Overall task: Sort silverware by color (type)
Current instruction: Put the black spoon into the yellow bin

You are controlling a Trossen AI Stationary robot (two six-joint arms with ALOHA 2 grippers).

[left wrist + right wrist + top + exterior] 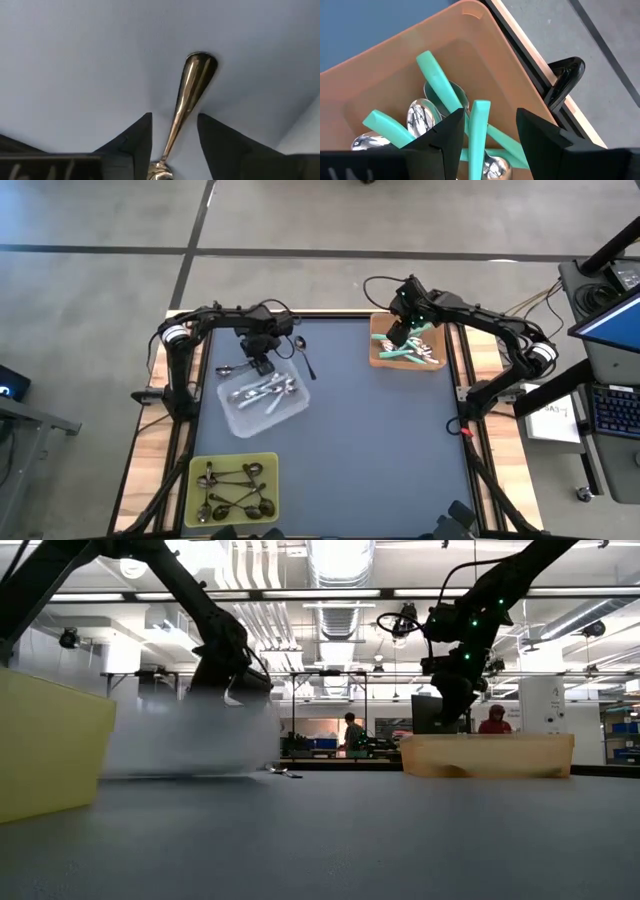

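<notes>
Spoons sit in three groups on your table, with two loose on the blue mat (pixel 380 440); teal-handled spoons (pixel 410 352) lie in the orange tray (pixel 378 360) at the far right; pale-handled spoons (pixel 262 392) lie in the clear tray (pixel 240 423) left of centre; dark metal spoons (pixel 232 490) lie in the yellow tray (pixel 268 462) at the near left corner. One loose dark spoon (pixel 304 356) lies on the mat beside the clear tray's far right corner; another loose spoon (pixel 232 368) lies off that tray's far left side.

Your left gripper (pixel 260 363) is low over the mat at the clear tray's far edge; in its wrist view a dark metal spoon handle (pixel 190 95) runs up between the two fingers (pixel 131 142), which stand apart on either side of it with mat showing in the gaps, so the jaws are parted and you cannot call it a grip yet.

Your right gripper (pixel 398 333) hangs over the orange tray; its fingers (pixel 540 132) are part open, with a teal handle (pixel 478 135) lying in the tray between them, untouched.

In the low view two people (pixel 352 732) show far back in the room.
</notes>
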